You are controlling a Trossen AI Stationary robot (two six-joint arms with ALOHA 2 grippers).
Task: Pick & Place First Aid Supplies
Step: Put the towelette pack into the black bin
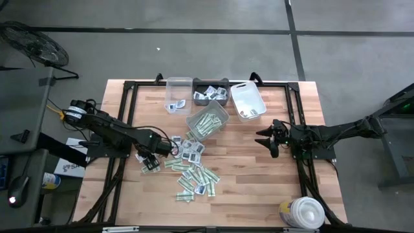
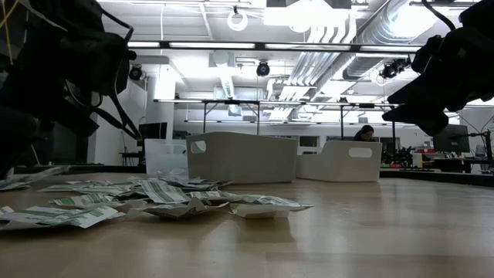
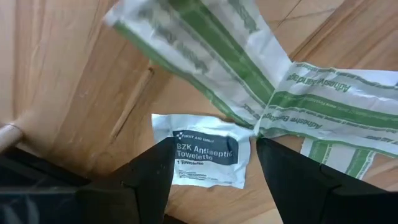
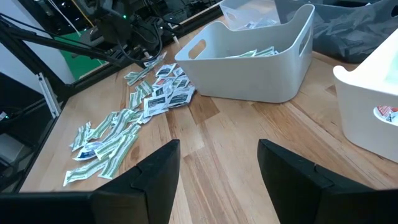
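Observation:
The first aid supplies lie strewn flat on the wooden table left of its middle, as narrow green-and-white strips and squarish white packets. My left gripper points down over the heap's left end and is open. In the left wrist view its fingers stand on either side of a white antiseptic towelette packet that lies flat, next to two green strips. I cannot tell whether the fingers touch it. My right gripper waits open at the table's right, off the surface, with nothing between its fingers.
A clear bin, a dark bin and a white bin stand along the far edge. A fourth bin with green strips sits askew just beyond the heap. A big round white tub stands at the near right corner.

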